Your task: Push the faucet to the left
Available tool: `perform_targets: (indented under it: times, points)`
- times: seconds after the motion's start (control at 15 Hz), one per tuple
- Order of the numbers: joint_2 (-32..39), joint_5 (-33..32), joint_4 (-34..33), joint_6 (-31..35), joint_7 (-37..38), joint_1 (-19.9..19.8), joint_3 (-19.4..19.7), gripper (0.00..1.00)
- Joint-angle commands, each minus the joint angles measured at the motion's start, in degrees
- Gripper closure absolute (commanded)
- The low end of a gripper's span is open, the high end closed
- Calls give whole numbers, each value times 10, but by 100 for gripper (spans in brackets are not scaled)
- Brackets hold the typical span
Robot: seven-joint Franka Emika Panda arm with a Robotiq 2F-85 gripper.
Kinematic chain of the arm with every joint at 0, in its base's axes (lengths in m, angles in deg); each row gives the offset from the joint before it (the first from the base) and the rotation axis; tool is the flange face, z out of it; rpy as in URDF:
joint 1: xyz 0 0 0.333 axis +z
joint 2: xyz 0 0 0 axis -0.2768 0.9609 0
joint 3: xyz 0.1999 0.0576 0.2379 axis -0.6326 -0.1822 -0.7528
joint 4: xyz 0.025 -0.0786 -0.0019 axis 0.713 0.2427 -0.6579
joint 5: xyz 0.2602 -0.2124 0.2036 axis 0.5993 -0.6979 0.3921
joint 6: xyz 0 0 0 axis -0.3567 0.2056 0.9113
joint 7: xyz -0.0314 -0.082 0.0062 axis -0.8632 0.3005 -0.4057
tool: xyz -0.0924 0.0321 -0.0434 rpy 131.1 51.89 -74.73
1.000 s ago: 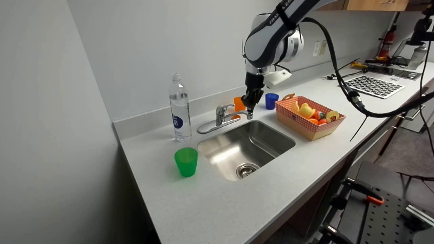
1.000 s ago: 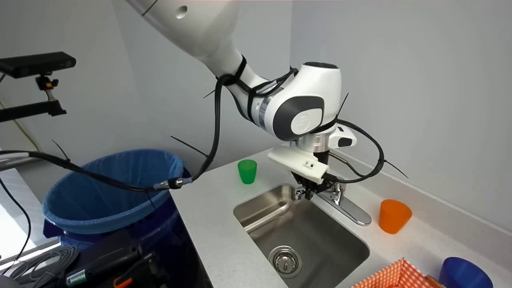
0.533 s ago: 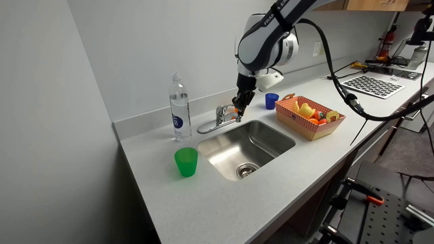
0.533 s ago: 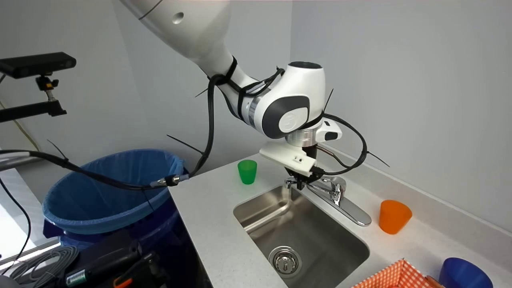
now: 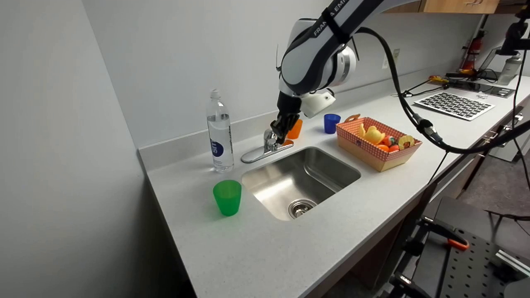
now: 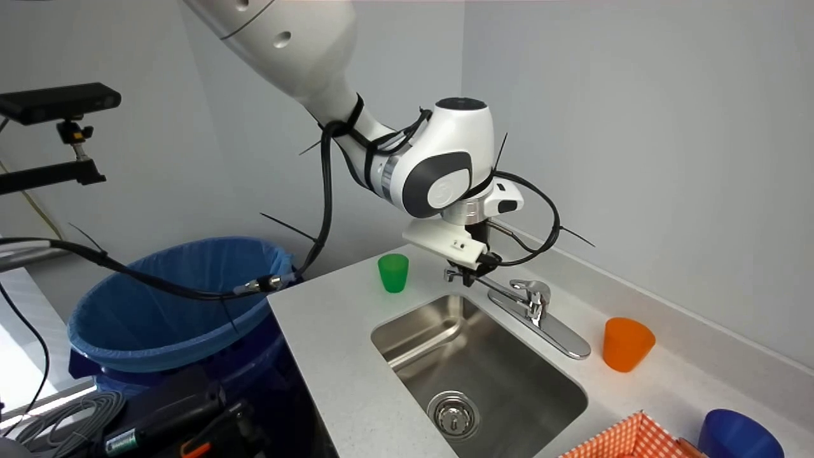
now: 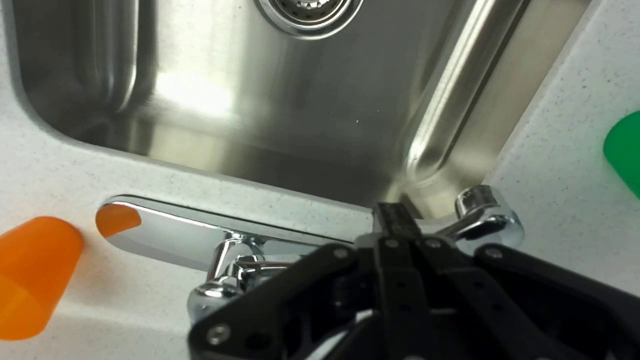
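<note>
The chrome faucet stands at the sink's back edge. Its long spout points toward the green-cup end of the sink in an exterior view. In an exterior view, the gripper covers the spout and part of the faucet body. In the wrist view, the spout tip shows right of the fingers, by the sink corner, and the base plate is at left. My gripper is shut, fingers pointing down against or right beside the spout; exact contact is hidden. It also shows in both exterior views.
A water bottle and green cup stand near the counter's end. An orange cup is beside the faucet base. A blue cup and checkered basket stand beyond the sink.
The gripper has moved left in both exterior views, toward the green-cup end. The spout has swung the same way, its tip moving from over the basin toward the sink's corner.
</note>
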State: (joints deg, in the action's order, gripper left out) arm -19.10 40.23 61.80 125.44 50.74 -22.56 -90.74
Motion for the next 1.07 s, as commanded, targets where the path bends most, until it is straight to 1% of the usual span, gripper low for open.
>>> perform_targets:
  times: [0.0,0.47,0.73,1.0]
  points:
    - [23,0,-32,30,37,23,0,100]
    - [39,1,-68,25,71,35,3,100]
    - [34,7,-81,15,73,31,0,100]
    - [27,18,-114,4,66,24,-6,100]
